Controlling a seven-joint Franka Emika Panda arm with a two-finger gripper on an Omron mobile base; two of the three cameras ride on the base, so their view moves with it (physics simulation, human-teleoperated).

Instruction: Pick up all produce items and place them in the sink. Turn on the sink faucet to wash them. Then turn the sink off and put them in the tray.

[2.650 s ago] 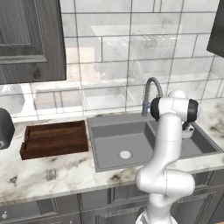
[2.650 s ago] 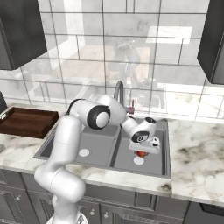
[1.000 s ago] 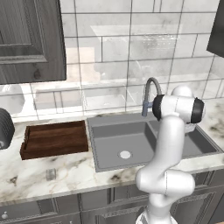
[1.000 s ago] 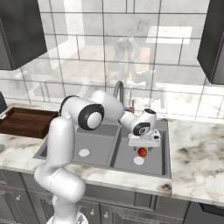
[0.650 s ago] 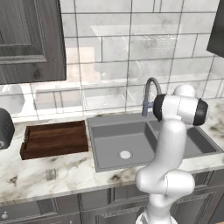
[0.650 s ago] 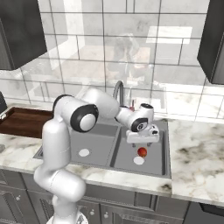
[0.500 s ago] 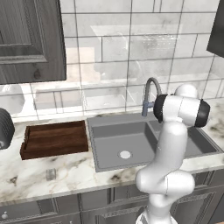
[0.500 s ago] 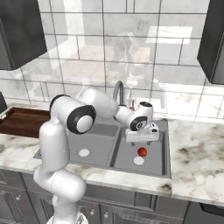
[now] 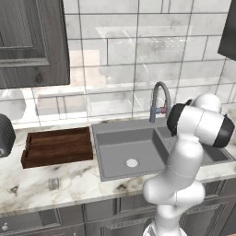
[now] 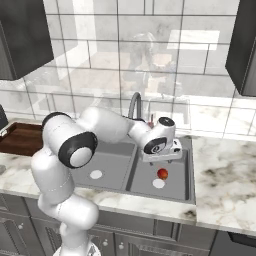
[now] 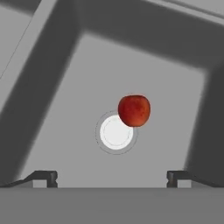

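A small glossy red produce item (image 10: 162, 173) (image 11: 134, 110) lies on the floor of the smaller basin of the grey sink (image 10: 150, 192) (image 9: 98, 152), touching the edge of its pale drain (image 11: 114, 132). My gripper (image 10: 162, 160) (image 11: 112, 177) hangs open a little above the fruit, jaws wide and holding nothing. Behind the hand rises the arched sink faucet (image 10: 134, 106) (image 9: 159, 95), its small red-marked handle at the side. The dark wooden tray (image 9: 57, 146) (image 10: 17, 138) rests on the counter left of the sink, with nothing in it.
The larger basin (image 9: 132, 162) holds just its drain. A dark round appliance (image 9: 4, 136) stands at the counter's far left. Dark cabinets (image 9: 27, 41) hang above, and the marble counter (image 10: 225, 185) stretches right of the sink.
My gripper has risen out of the smaller basin and drawn back toward the faucet. The red fruit stays on the basin floor by the drain.
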